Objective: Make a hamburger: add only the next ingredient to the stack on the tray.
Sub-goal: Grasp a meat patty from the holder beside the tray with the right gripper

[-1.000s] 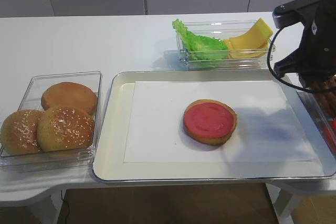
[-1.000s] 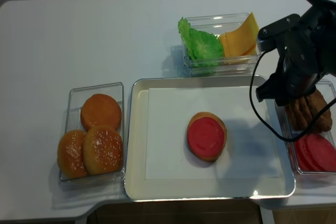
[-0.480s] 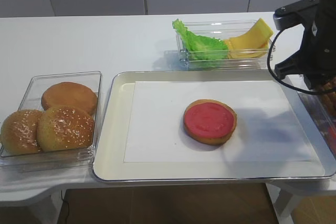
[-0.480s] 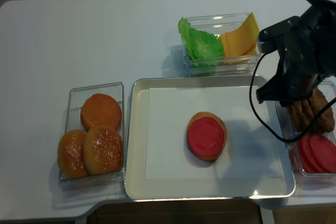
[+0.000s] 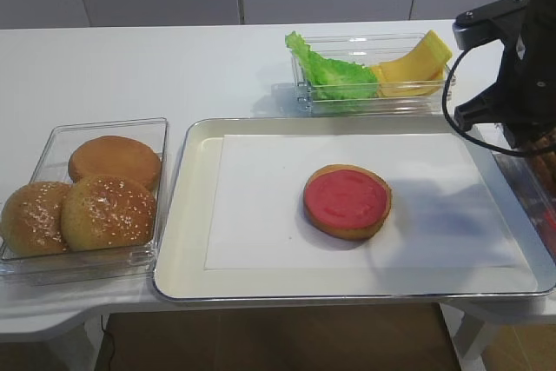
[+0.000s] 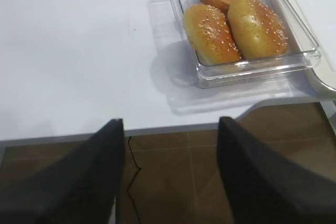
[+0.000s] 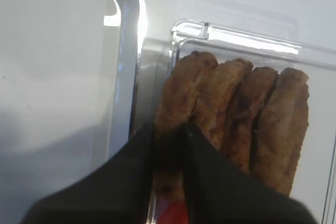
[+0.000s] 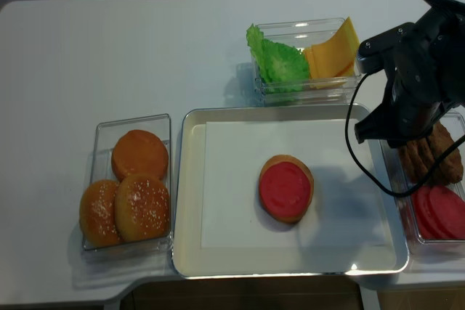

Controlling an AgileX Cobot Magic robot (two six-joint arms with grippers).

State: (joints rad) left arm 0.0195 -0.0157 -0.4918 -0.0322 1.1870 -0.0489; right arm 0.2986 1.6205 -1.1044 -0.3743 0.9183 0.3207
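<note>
Several dark brown meat patties [image 7: 247, 108] stand on edge in a clear bin [image 7: 252, 38] right of the tray [image 5: 187, 215]. My right gripper [image 7: 168, 135] is shut on the leftmost patty [image 7: 181, 93], one black finger on each of its faces. From above, the right arm [image 8: 414, 85] covers that bin's far end and only part of the patties [image 8: 436, 154] shows. The stack [image 5: 347, 201], a bun half topped with a pink-red disc, lies mid-tray on white paper. My left gripper [image 6: 170, 120] is open and holds nothing, off the table's front-left edge.
A clear bin of buns [image 5: 82, 197] sits left of the tray. A bin with lettuce [image 5: 334, 76] and cheese slices [image 5: 413, 62] stands behind it. Red slices [image 8: 439, 212] lie in the patty bin's near part.
The right gripper's fingers have come together on the leftmost patty. The right arm has hardly shifted. The stack and left arm are unchanged.
</note>
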